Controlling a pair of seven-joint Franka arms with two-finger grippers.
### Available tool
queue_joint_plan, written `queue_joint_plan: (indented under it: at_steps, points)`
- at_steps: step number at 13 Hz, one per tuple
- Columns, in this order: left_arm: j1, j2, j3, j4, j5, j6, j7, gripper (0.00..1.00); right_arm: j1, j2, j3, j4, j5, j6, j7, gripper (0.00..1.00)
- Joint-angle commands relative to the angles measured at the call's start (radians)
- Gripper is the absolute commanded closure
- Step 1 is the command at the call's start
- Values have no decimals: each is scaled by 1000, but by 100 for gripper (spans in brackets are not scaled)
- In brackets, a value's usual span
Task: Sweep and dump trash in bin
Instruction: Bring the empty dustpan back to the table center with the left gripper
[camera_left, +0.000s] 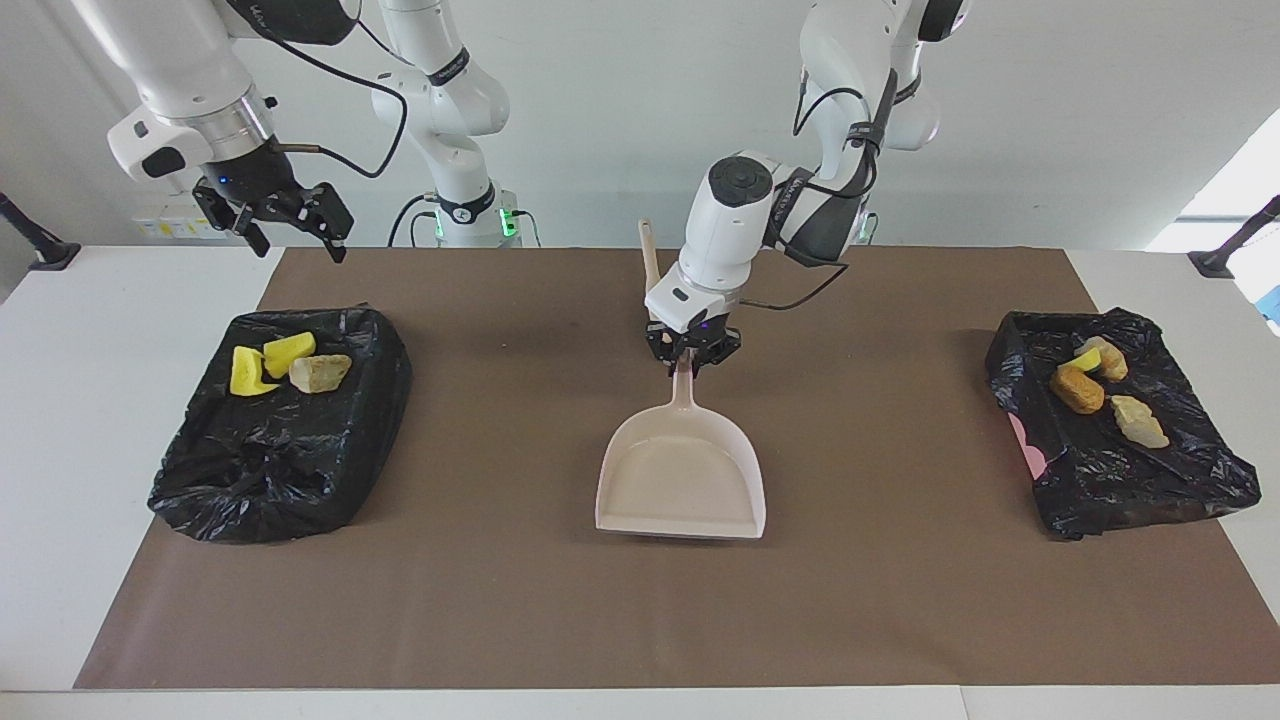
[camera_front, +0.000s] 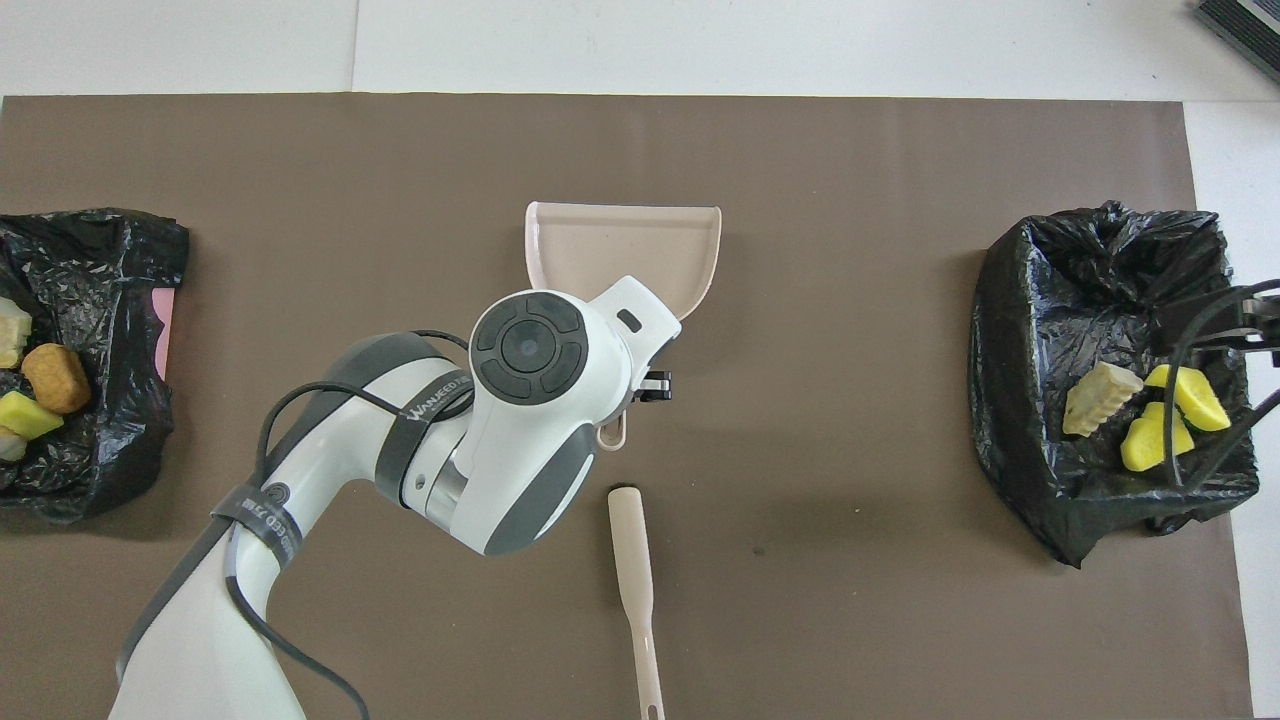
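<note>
My left gripper (camera_left: 690, 358) is shut on the handle of the pale pink dustpan (camera_left: 682, 480), which it holds above the brown mat mid-table. In the overhead view the arm covers most of the handle and only the pan (camera_front: 620, 245) and the handle's looped end show. The trash sits in two black-bagged bins. Yellow wedges (camera_left: 255, 370) and a beige chunk (camera_left: 320, 373) are in the bin (camera_left: 270, 470) at the right arm's end. A brown sponge (camera_left: 1077, 388), a yellow piece and beige chunks (camera_left: 1140, 420) are in the bin (camera_left: 1130, 480) at the left arm's end. My right gripper (camera_left: 290, 238) is open and empty, raised over its bin's edge.
A cream brush (camera_front: 632, 570) lies on the mat nearer to the robots than the dustpan, partly hidden by the left arm in the facing view. The brown mat (camera_left: 900, 600) covers most of the white table.
</note>
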Motion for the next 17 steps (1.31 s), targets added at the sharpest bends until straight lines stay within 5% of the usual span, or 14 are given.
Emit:
queue_joint_plan:
  at_steps: [1,13,14,16,17]
  points:
    - [-33,-3,22,6,-25,20,-48,100,-4,-6,7,5,23,-7,12,0]
    - [-119,74,24,-29,-25,101,-166,96,4,-6,11,5,24,-7,11,0]
    - [-122,87,24,-26,-22,109,-169,80,4,-6,11,5,24,-5,11,0]
    - [-106,84,28,-3,-14,100,-169,0,4,-6,11,5,24,-7,11,0]
    - [-100,68,31,-5,-14,81,-171,0,4,-6,11,5,24,-5,11,0]
